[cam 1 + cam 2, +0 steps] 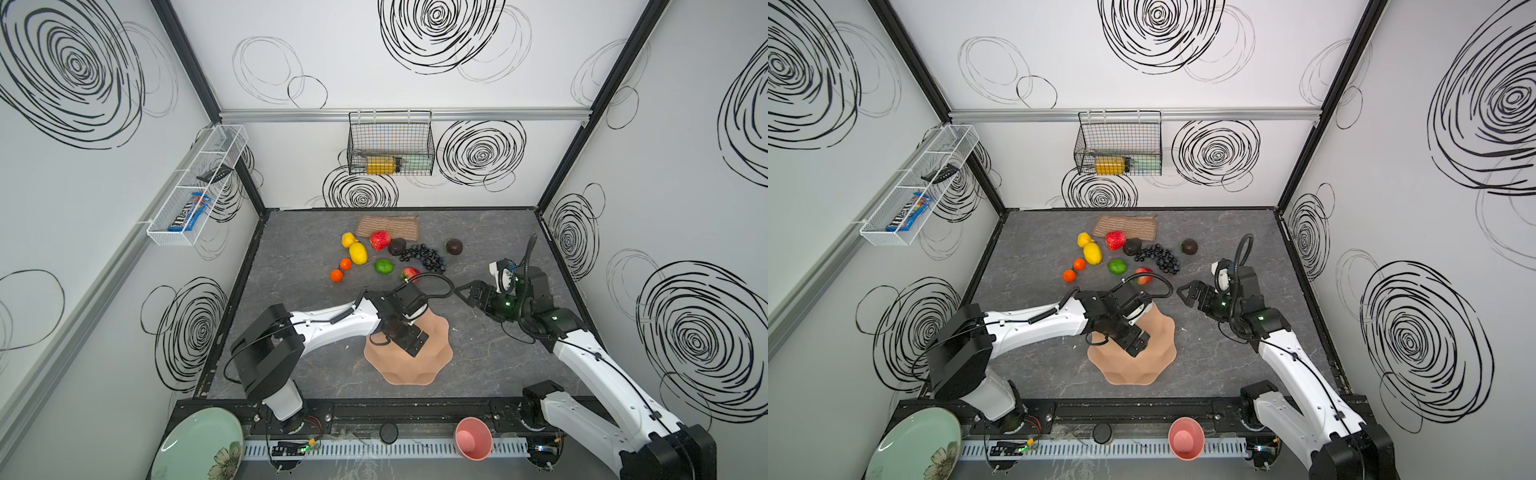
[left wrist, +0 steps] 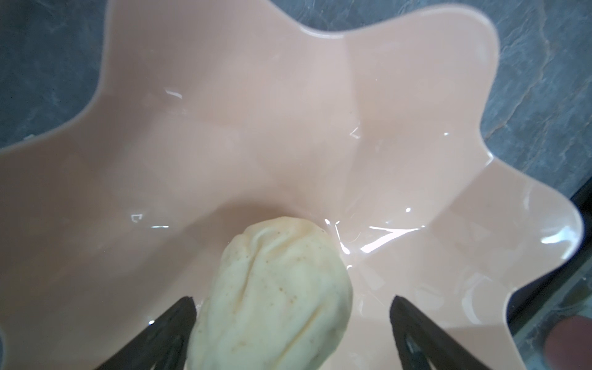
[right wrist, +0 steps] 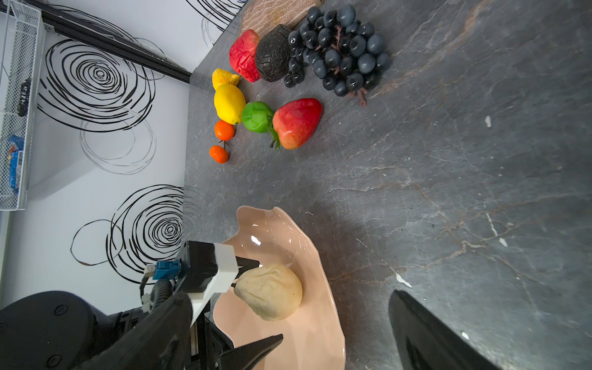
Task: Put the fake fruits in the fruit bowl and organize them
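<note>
The peach-pink fruit bowl (image 1: 432, 357) (image 2: 288, 128) sits at the table's front middle. A cream pear (image 2: 275, 288) (image 3: 270, 291) lies inside it. My left gripper (image 2: 293, 304) hangs over the bowl, open, its fingers either side of the pear; in both top views its body hides the pear. Farther back lie two lemons (image 1: 358, 252), a red apple (image 1: 380, 240), two avocados (image 1: 397, 247), black grapes (image 1: 424, 255), a lime (image 1: 384, 266), a strawberry (image 1: 410, 274) and two oranges (image 1: 345, 263). My right gripper (image 1: 462, 291) hovers open and holds nothing, right of the bowl.
A tan woven mat (image 1: 388, 226) lies behind the fruits. A small pink cup (image 1: 473, 438) and a pale green plate (image 1: 199, 444) sit beyond the front rail. A black wire basket (image 1: 390, 143) hangs on the back wall, a white wire shelf (image 1: 195, 187) on the left wall.
</note>
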